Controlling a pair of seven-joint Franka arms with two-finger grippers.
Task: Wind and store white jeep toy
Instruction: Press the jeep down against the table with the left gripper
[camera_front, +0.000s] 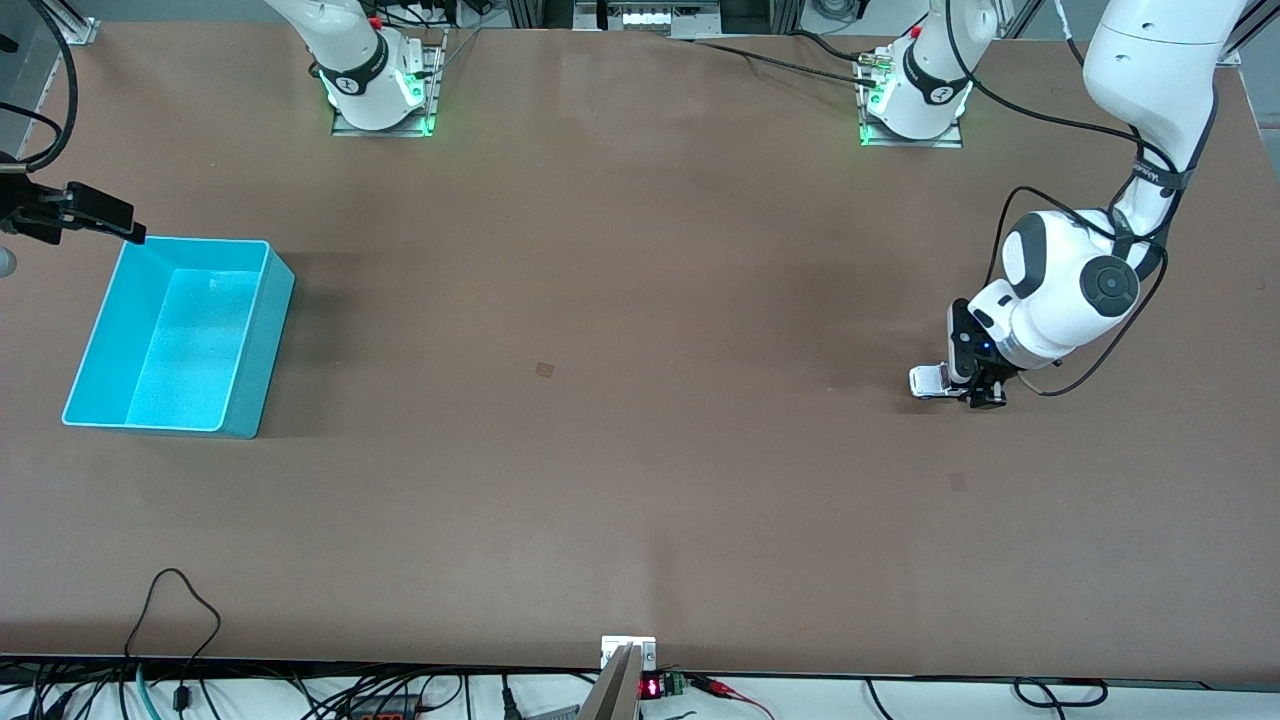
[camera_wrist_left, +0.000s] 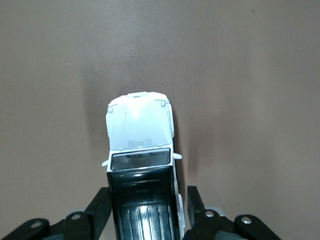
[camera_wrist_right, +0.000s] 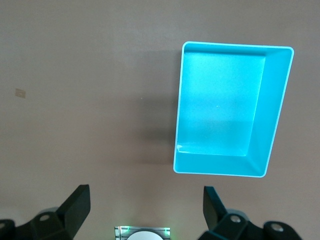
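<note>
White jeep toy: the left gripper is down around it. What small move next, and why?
Probably close the left gripper on the white jeep toy. Its fingers straddle the rear of the jeep with gaps showing on both sides, and the jeep sits on the table, so it isn't gripped yet. The right gripper waits open above the table beside the teal bin.

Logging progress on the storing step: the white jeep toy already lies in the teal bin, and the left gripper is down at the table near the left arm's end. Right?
Not quite. The white jeep toy is not in the teal bin, which holds nothing; it sits on the table between the fingers of the left gripper, as the left wrist view shows. The left gripper is indeed down at the left arm's end.
</note>
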